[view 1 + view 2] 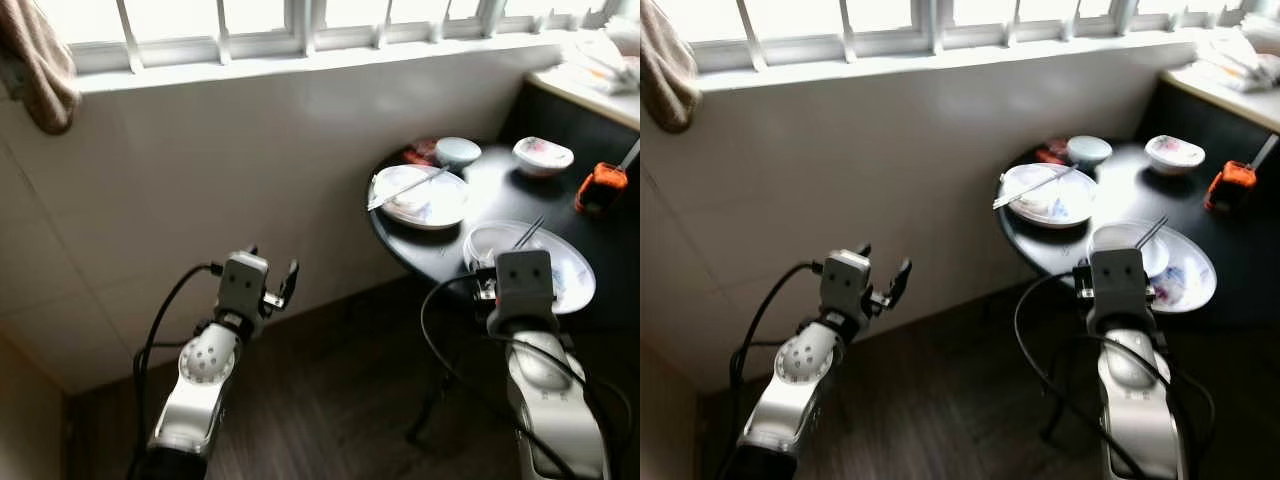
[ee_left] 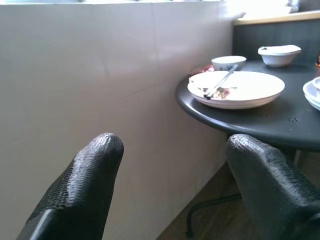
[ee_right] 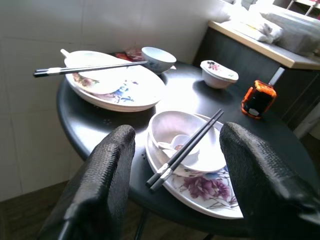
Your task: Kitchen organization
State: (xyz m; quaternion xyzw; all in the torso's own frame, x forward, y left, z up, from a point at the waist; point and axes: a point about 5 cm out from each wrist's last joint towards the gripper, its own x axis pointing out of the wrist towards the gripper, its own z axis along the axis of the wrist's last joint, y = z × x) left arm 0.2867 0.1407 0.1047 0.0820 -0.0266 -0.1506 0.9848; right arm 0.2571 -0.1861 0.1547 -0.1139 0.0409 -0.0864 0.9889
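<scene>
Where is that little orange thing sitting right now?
The orange thing sits on the far right of the round black table, beside the small white bowl and near the dark counter.

The round table (image 3: 95,131) is black. On it, 2 white plates (image 3: 210,192) (image 3: 137,90) carry pink and purple flower prints, with black chopsticks (image 3: 182,150) across a white bowl (image 3: 175,129). A small orange and black object (image 3: 258,99) sits near a white bowl with pink marks (image 3: 218,73). The wall tiles (image 1: 200,180) are white.
</scene>
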